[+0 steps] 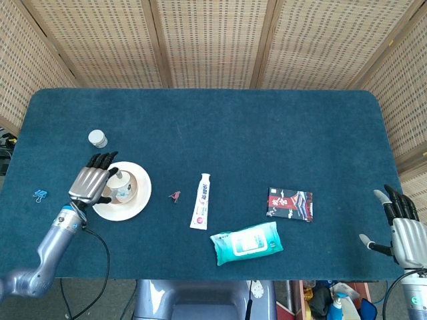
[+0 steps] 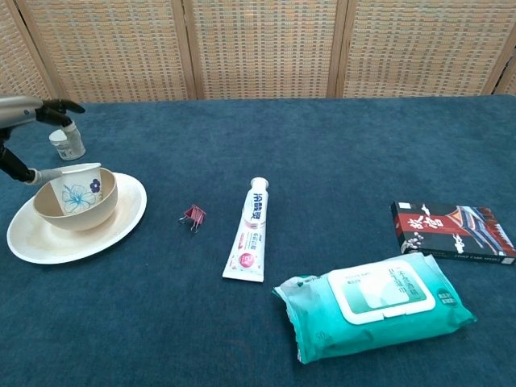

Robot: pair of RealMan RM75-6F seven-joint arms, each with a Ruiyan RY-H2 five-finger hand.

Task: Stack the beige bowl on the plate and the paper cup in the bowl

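The cream plate (image 1: 137, 202) (image 2: 121, 224) lies at the table's left. The beige bowl (image 1: 135, 187) (image 2: 103, 203) sits on it. The paper cup (image 1: 124, 190) (image 2: 77, 192), white with a blue flower, leans tilted inside the bowl. My left hand (image 1: 91, 182) (image 2: 34, 114) hovers just left of the bowl, fingers spread and holding nothing; its thumb is close to the cup's rim. At the near right corner, off the table's edge, my right hand (image 1: 400, 224) is open and empty; the chest view does not show it.
A small white jar (image 1: 97, 139) (image 2: 67, 143) stands behind the plate. A blue clip (image 1: 40, 195) lies far left. A red clip (image 1: 175, 196) (image 2: 193, 215), a toothpaste tube (image 1: 201, 201) (image 2: 251, 231), a wipes pack (image 1: 247, 243) (image 2: 375, 306) and a black box (image 1: 289, 204) (image 2: 451, 230) lie centre to right.
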